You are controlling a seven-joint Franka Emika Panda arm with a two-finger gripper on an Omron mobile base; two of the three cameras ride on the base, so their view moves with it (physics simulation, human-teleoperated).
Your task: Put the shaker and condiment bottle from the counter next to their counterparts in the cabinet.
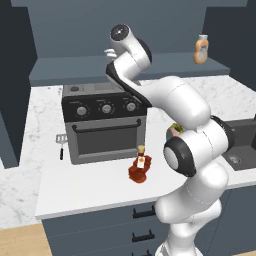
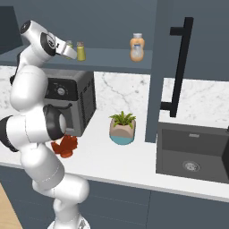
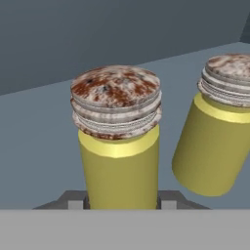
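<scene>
The jaws (image 3: 122, 201) are clamped on the shaker (image 3: 118, 141), held upright over the cabinet (image 2: 112, 60) shelf, just beside its twin (image 3: 219, 132). This looks like the placing step for the first item: lower it, then let go. The twin stands close on one side, so the withdrawal needs care. The bottle (image 1: 140, 167) waits on the worktop (image 1: 90, 187) before the oven (image 1: 105, 125); the orange bottle (image 2: 137, 47) stands further along the shelf
</scene>
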